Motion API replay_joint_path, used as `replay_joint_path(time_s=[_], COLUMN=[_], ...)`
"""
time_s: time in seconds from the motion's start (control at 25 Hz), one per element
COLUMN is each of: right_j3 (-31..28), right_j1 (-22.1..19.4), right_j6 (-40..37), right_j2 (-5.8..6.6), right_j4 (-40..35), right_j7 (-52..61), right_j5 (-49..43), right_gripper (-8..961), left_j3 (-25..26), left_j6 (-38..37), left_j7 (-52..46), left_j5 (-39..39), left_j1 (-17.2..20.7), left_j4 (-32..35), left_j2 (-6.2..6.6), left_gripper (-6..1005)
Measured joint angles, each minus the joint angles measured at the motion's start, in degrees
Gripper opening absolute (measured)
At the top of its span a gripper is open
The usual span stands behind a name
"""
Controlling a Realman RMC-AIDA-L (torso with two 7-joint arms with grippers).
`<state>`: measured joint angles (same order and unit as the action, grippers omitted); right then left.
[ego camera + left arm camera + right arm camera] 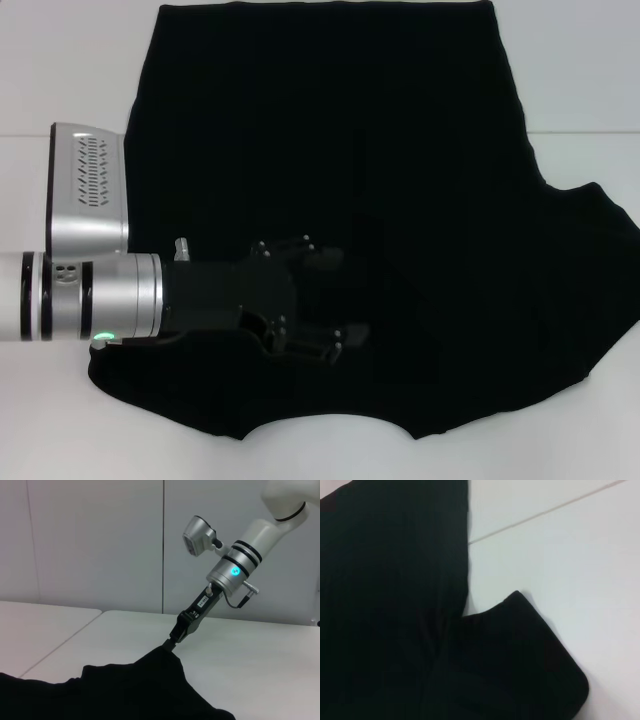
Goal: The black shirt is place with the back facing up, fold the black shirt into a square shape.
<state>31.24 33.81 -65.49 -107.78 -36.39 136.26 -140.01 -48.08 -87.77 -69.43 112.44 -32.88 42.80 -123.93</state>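
Head view shows the black shirt (400, 180) spread on the white table (60, 60) with the left gripper (335, 300) over its near left part, fingers indistinguishable, so a shallow pinch could slip.

Black shirt (400, 180) spreads over most of the bench (60, 60); bare bench shows as strips at the far left corner, far right corner and along the near edge; left gripper (335, 300) and its silver wrist lie low across the shirt's near-left part, blocking passage there; in the left wrist view the right gripper (172, 642) slants down onto a raised shirt edge, open bench beyond it.
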Motion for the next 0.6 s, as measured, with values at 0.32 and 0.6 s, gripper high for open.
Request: replay_joint_path(time_s=[0.32, 0.6], right_j3=[0.2, 1.9], right_j1=[0.6, 5.7], right_j6=[-2.8, -8.1], right_j2=[-0.68, -2.96], right_j4=[-2.0, -2.5], right_j7=[-1.3, -4.8], right_j5=[2.1, 5.6], right_gripper=[16, 18], left_j3=[0.0, 0.0], left_j6=[0.3, 0.4], left_j7=[-0.2, -0.7], left_j5=[-0.2, -0.3], left_j1=[-0.1, -0.1], left_j4=[-0.2, -0.2], left_j2=[0.00, 0.00], left_gripper=[949, 949])
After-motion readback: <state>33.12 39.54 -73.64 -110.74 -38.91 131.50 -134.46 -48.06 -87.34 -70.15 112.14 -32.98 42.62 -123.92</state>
